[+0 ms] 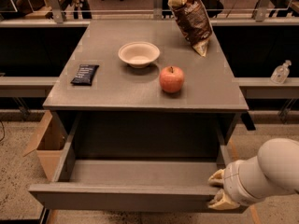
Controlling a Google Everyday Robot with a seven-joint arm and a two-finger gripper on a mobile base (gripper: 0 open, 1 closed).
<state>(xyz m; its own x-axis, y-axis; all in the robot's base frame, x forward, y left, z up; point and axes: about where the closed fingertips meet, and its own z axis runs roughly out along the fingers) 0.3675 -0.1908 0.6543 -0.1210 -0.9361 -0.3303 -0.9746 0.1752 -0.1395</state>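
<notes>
The gripper (218, 189) sits at the right end of the open drawer's (117, 197) front panel, touching it; I cannot tell whether it is clamped or open. Above and beyond it on the table (210, 94) lies 1 apple (171, 78). Farther left are 1 bowl (138, 54) and 1 dark packet (85, 74). Farthest back stands 1 chip bag (191, 15).

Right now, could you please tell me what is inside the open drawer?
Inside the drawer I see only its grey floor and side walls. The strip just behind the front panel is hidden by it, and the gripper at the front right corner covers that end.
</notes>
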